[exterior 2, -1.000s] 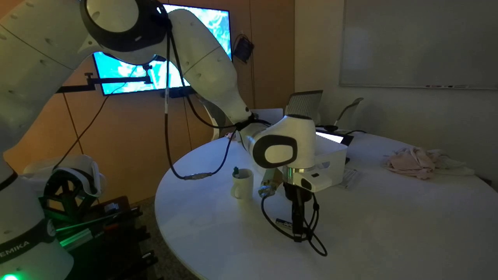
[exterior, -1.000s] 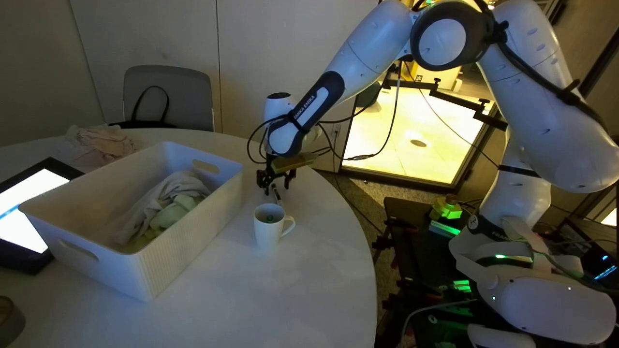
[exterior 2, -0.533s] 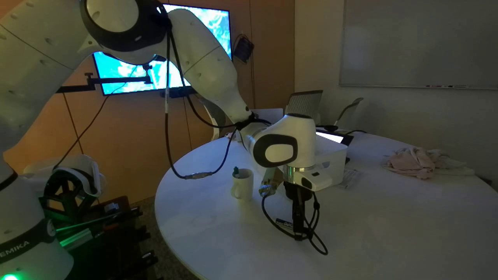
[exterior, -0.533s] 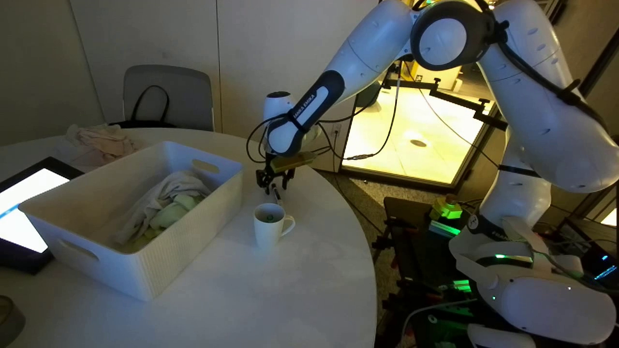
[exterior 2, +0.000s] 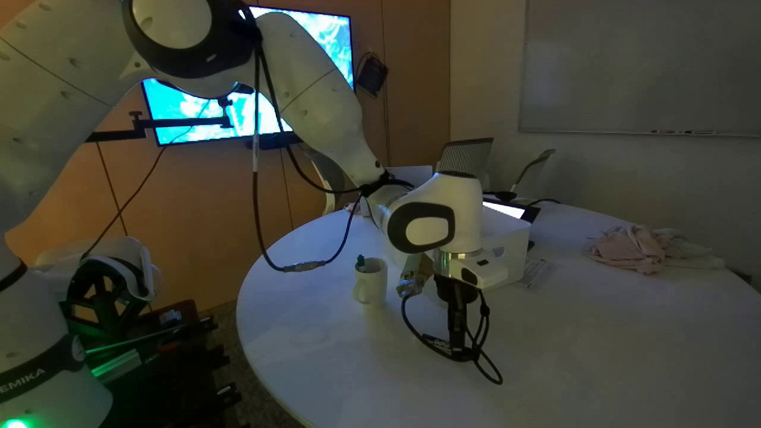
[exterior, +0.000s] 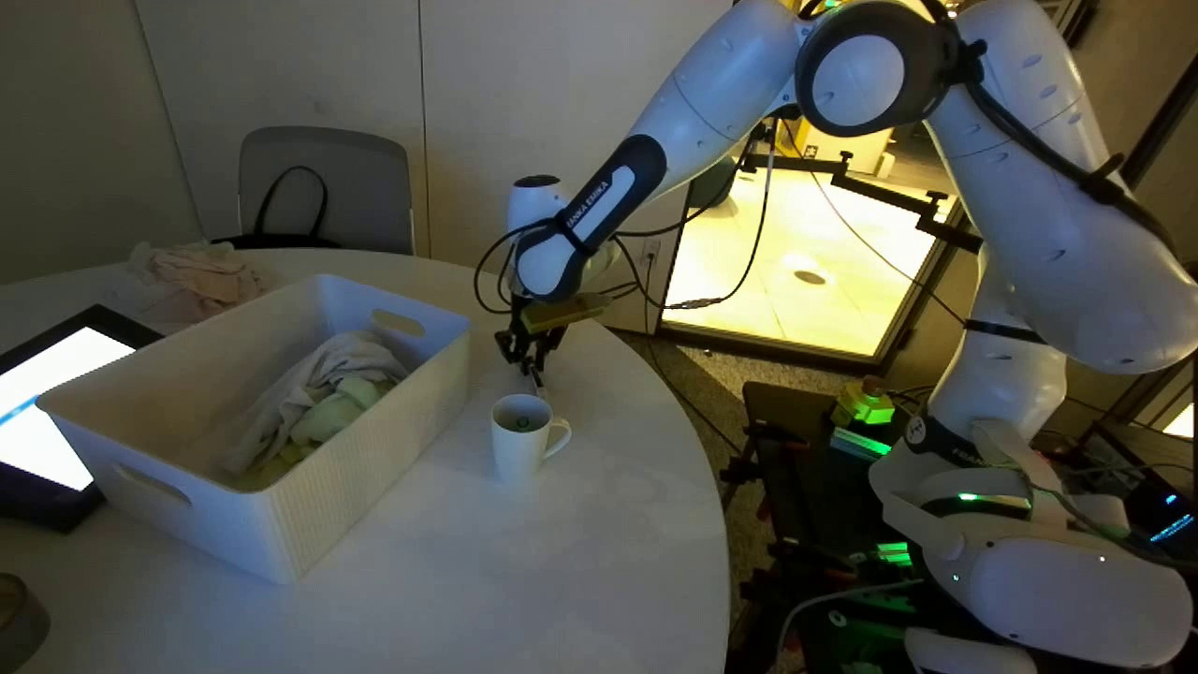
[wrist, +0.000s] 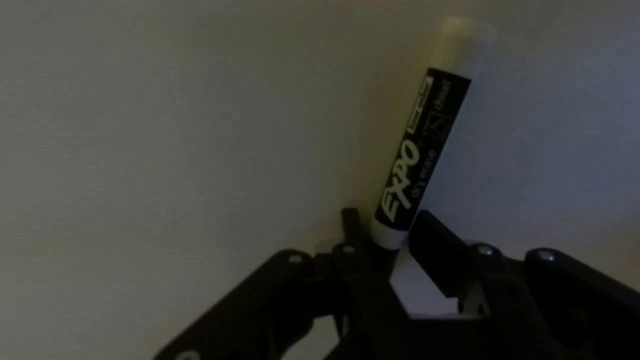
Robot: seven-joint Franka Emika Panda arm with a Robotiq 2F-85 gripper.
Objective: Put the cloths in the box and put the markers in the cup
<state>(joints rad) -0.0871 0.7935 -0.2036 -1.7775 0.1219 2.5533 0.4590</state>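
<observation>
Hand narrowed over last second, now straddles marker on desk near cup; unclear whether it pinches yet. Cloths in box beside cup, green marker inside cup. Likely grasp step; lift and drop into cup remain.

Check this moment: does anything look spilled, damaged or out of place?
Nothing looks spilled or damaged. Possibly out of place: a pinkish fabric heap lies crumpled on the table, outside the box that holds cloths.
</observation>
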